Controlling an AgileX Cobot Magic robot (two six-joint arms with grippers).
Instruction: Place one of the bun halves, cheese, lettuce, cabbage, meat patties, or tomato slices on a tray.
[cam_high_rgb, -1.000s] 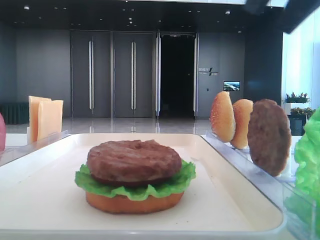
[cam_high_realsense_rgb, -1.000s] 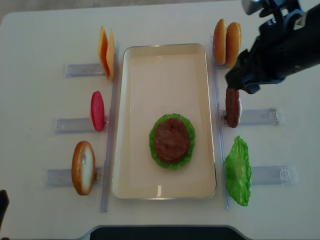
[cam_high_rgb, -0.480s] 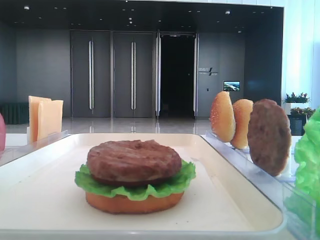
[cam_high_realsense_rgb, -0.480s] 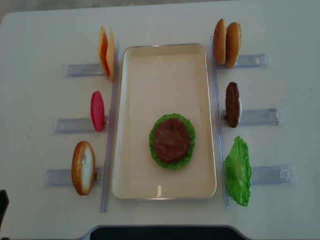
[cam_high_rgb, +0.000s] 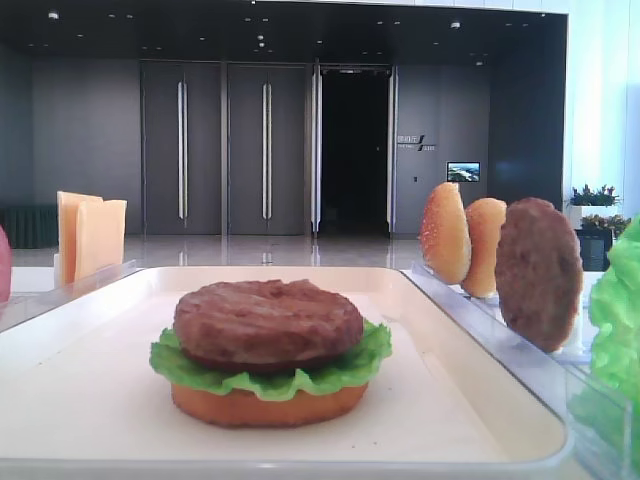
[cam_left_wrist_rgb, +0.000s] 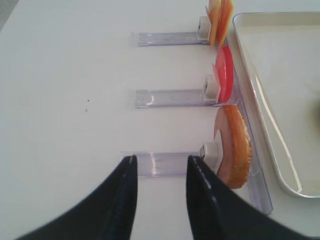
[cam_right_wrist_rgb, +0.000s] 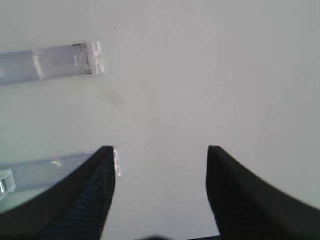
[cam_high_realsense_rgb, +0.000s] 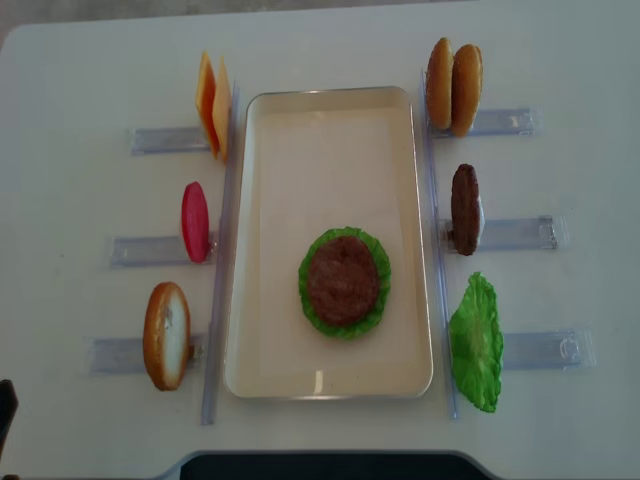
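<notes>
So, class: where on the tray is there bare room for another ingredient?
The far half of the tray, between the stacked patty and the far rim, is bare. A narrow strip lies toward the near rim. The stack's own spot is taken.

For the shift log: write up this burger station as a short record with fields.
tray: cream, central, holds one stack
stack: bun half, lettuce, meat patty on top
left racks: cheese, tomato slice, domed bun, all upright
right racks: two buns, spare patty, lettuce leaf
left gripper: open, empty, beside the domed bun's rack
right gripper: open, empty, over bare table
</notes>
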